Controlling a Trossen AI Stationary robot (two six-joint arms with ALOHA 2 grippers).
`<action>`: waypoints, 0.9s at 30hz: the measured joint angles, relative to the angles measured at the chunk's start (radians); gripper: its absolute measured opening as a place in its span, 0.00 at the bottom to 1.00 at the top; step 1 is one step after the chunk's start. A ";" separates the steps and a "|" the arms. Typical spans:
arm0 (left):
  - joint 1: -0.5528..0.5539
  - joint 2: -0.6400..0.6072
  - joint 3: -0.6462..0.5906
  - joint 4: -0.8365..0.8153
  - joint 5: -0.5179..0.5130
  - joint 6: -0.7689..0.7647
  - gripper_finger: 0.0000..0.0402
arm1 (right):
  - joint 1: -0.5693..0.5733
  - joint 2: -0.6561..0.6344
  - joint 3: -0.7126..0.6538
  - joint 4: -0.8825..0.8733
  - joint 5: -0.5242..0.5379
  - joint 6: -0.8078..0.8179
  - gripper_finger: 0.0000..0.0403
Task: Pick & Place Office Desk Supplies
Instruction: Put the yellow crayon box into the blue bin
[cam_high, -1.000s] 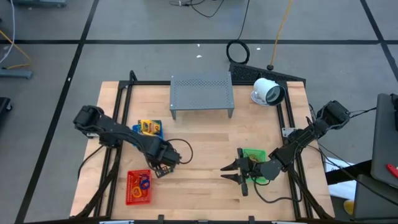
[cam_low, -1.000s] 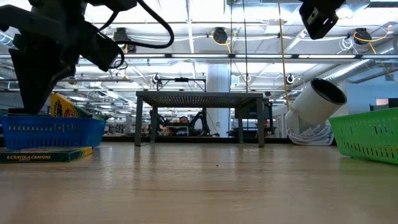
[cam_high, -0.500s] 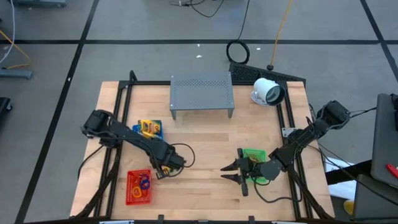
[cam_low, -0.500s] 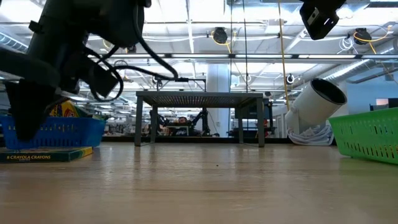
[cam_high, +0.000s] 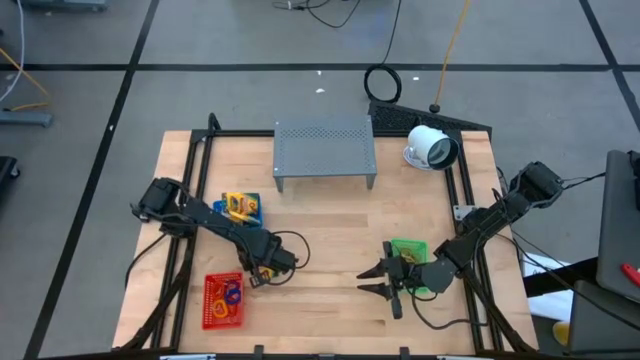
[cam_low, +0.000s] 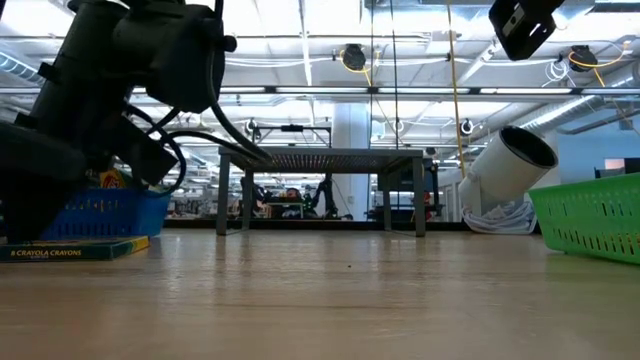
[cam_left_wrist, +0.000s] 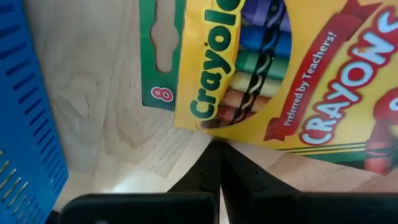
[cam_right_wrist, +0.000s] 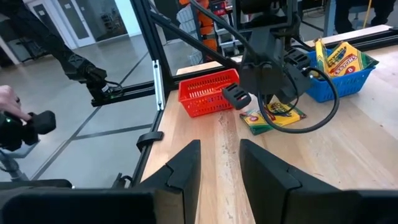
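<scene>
Left end effector (cam_high: 262, 273), fingers closed and empty, over a loose crayon pack (cam_left_wrist: 292, 74); right end effector (cam_high: 375, 280) open, waiting near the green basket (cam_high: 409, 249). Sorting unfinished.

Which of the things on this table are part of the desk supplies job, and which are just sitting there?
Part of the job:
- crayon pack on the table, under the left gripper
- crayon packs in the blue basket
- red basket with rubber bands
- green basket

Just lying about:
- grey perforated stand
- white round camera-like device
</scene>
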 joint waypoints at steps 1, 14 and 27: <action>0.000 0.000 0.000 0.009 -0.007 -0.001 0.01 | 0.000 0.000 0.000 0.000 0.000 0.000 0.25; -0.003 0.004 0.026 0.025 -0.065 -0.007 0.02 | -0.001 0.000 0.000 0.007 0.003 0.005 0.25; -0.001 0.006 0.098 0.157 -0.124 0.026 0.01 | -0.001 0.000 0.000 0.006 0.004 0.008 0.25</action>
